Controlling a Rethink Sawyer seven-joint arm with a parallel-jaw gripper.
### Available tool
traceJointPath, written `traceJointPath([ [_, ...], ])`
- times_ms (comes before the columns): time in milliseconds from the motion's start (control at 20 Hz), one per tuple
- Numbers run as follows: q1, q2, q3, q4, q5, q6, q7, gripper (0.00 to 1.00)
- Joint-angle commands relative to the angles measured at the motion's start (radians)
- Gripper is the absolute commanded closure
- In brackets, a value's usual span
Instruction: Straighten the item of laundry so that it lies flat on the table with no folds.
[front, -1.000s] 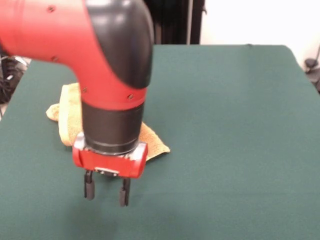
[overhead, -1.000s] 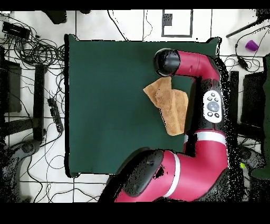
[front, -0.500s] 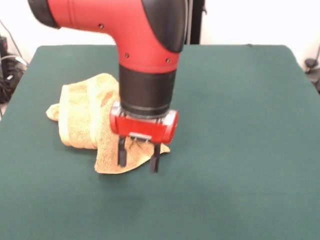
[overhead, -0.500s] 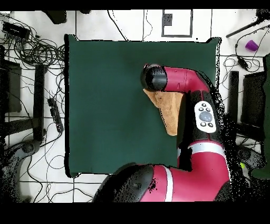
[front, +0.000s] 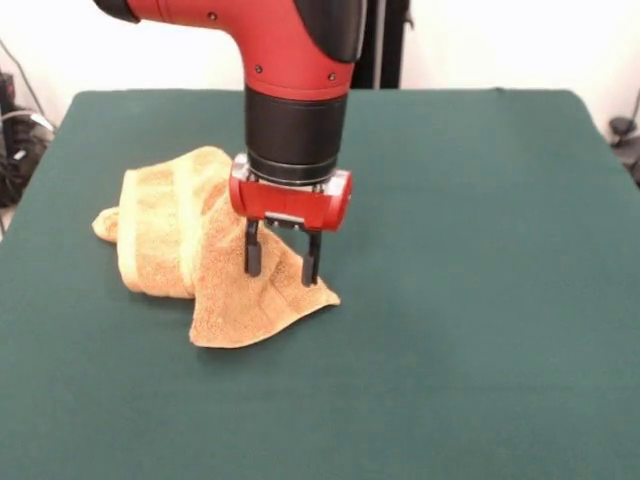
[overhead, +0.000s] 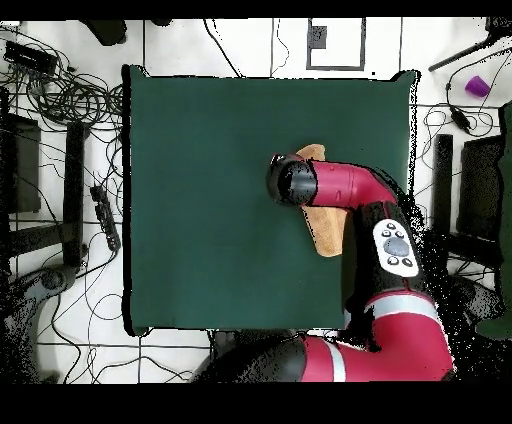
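Observation:
The item of laundry (front: 200, 262) is an orange-yellow terry towel, folded over itself and bunched on the left half of the dark green table (front: 470, 250). One pointed corner of it reaches toward the front. My gripper (front: 282, 262) hangs open right over the towel's front right flap, fingertips well above the cloth, with nothing held. From above, the arm covers most of the towel (overhead: 324, 222), and the gripper itself is hidden under the wrist (overhead: 290, 181).
Bare green tabletop (overhead: 200, 180) stretches wide on every side of the towel. Cables and stands (overhead: 60, 150) clutter the floor around the table.
The gripper has moved from the table's front edge back and to the right, and now stands over the towel. The towel's front flap, hidden before, now shows.

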Motion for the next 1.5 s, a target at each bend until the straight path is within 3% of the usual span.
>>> traceJointPath([
  [50,0.023,0.092,-0.005,0.222,-0.015,-0.247,0.225,0.0],
  [600,0.275,0.193,-0.207,0.089,0.202,-0.259,0.346,0.0],
  [950,0.37,0.221,-0.296,0.047,0.335,-0.188,0.312,0.0],
  [1150,0.327,0.236,-0.261,0.085,0.338,-0.28,0.249,0.0],
  [1500,0.15,0.209,-0.13,0.167,0.216,-0.384,0.116,0.0],
])
